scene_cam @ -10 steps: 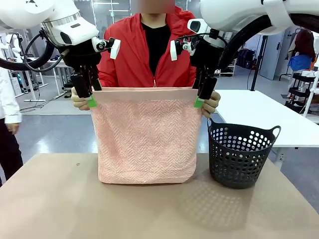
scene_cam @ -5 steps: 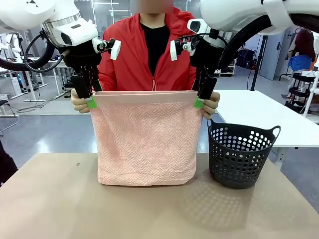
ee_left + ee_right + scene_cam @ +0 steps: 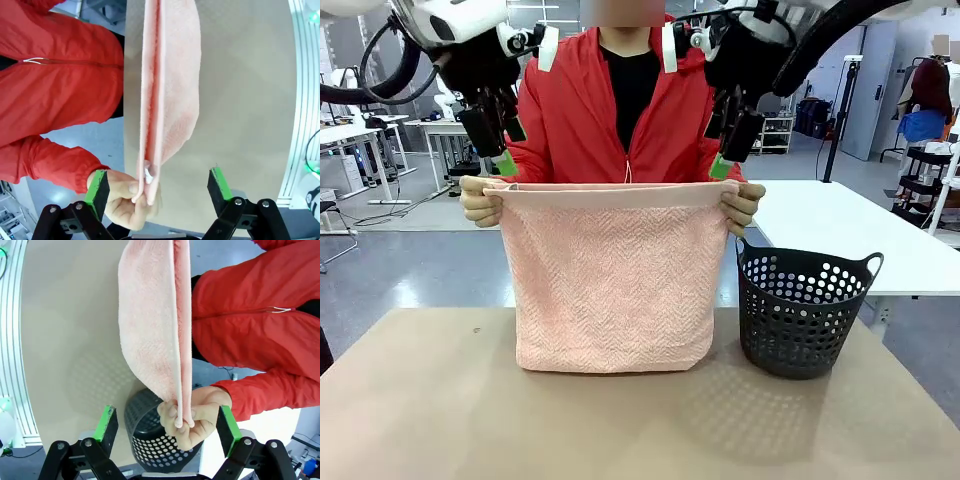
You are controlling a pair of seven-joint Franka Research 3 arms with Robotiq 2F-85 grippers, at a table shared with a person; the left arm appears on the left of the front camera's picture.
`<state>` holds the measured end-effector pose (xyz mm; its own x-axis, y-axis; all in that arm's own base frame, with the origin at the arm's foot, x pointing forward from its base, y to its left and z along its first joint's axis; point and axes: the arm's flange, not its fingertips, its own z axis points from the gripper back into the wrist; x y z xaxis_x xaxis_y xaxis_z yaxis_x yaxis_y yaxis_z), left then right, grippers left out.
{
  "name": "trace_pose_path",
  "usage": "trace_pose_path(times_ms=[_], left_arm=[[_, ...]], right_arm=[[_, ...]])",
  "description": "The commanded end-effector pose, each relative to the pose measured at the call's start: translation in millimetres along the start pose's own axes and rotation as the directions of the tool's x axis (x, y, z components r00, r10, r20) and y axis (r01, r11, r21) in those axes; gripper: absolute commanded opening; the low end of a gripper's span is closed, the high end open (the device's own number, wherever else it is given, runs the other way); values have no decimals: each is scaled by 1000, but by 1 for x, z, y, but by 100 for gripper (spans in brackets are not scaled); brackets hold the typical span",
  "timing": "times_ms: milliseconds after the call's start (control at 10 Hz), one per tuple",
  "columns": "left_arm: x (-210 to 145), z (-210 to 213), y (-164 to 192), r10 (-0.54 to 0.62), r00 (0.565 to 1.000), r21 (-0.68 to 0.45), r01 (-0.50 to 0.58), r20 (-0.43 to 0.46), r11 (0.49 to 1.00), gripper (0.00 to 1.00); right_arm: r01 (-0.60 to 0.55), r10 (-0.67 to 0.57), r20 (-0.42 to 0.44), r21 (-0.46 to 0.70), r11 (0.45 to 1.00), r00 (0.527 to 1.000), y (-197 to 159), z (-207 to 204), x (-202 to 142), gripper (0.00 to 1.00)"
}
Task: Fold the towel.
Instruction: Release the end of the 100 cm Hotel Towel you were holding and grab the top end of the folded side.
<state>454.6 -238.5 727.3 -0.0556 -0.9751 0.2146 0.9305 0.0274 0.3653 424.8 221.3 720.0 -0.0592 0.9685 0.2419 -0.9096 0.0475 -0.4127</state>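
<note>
Towel [image 3: 610, 280] held upright by a person [image 3: 620, 110] at both top corners, lower edge on the tabletop [image 3: 420, 410], basket [image 3: 805, 310] beside it, left hand [image 3: 500, 160] and right hand [image 3: 722, 165] spread, just above those corners, gripping nothing.

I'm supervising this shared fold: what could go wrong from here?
The open left gripper and right gripper hover over the person's hands, which pinch the towel at its top corners; closing there could pinch them. The basket stands close beside the towel's edge, so a swing might knock it.
</note>
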Motion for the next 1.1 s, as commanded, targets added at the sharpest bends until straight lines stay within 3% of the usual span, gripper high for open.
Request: trace_pose_path(times_ms=[0, 300, 1000], left_arm=[[2, -19, 19, -37, 999, -21, 36, -32, 999, 100], [0, -41, 33, -54, 998, -66, 51, -45, 997, 100], [-12, -79, 35, -26, 995, -177, 10, -92, 984, 100]], right_arm=[[-37, 36, -15, -6, 999, 999, -16, -19, 0, 100], [-80, 81, -63, 22, 997, 995, -32, -44, 0, 100], [-7, 18, -88, 118, 993, 996, -38, -91, -2, 100]])
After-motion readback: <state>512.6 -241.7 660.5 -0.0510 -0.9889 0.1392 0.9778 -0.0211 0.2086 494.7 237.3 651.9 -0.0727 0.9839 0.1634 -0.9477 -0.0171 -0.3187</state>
